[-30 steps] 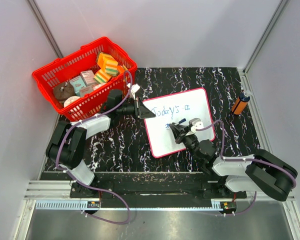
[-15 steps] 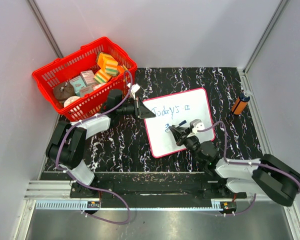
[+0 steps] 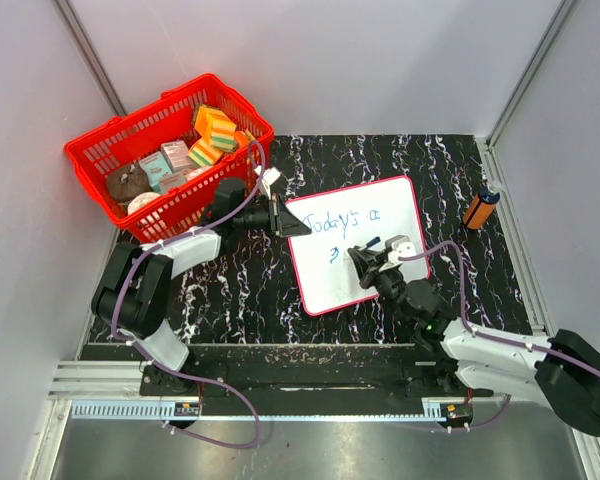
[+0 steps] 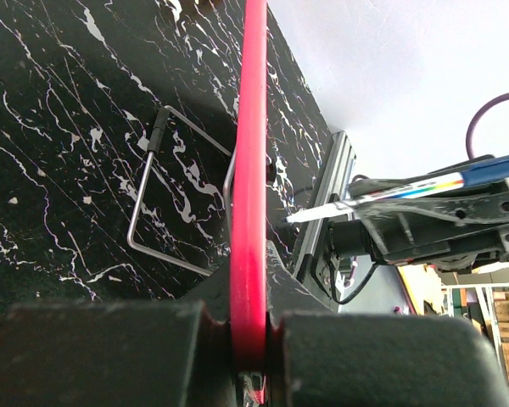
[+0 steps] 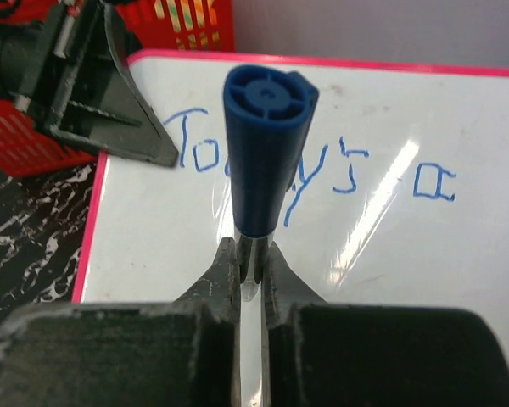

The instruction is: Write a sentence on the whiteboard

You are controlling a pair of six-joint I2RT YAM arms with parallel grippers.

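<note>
The whiteboard (image 3: 380, 215) stands on the dark marbled table, white with a red-pink rim. Blue writing (image 3: 335, 222) reads "Today's a", with a small mark on a second line below. My left gripper (image 3: 280, 215) is shut on the board's left rim (image 4: 253, 170). My right gripper (image 3: 372, 262) is shut on a blue marker (image 5: 265, 153) and holds it over the lower middle of the board (image 5: 458, 254). The marker's blue end faces the right wrist camera and hides part of the writing (image 5: 343, 165). The marker (image 4: 407, 191) also shows in the left wrist view.
A red basket (image 3: 130, 145) full of sponges and boxes stands at the back left, just behind the left arm. An orange cylinder (image 3: 481, 209) lies right of the board near the right wall. A wire stand (image 4: 165, 195) stands on the table behind the board.
My right gripper has moved a little to the right and up with the marker. A small blue mark now shows on the second line. The left arm has not moved.
</note>
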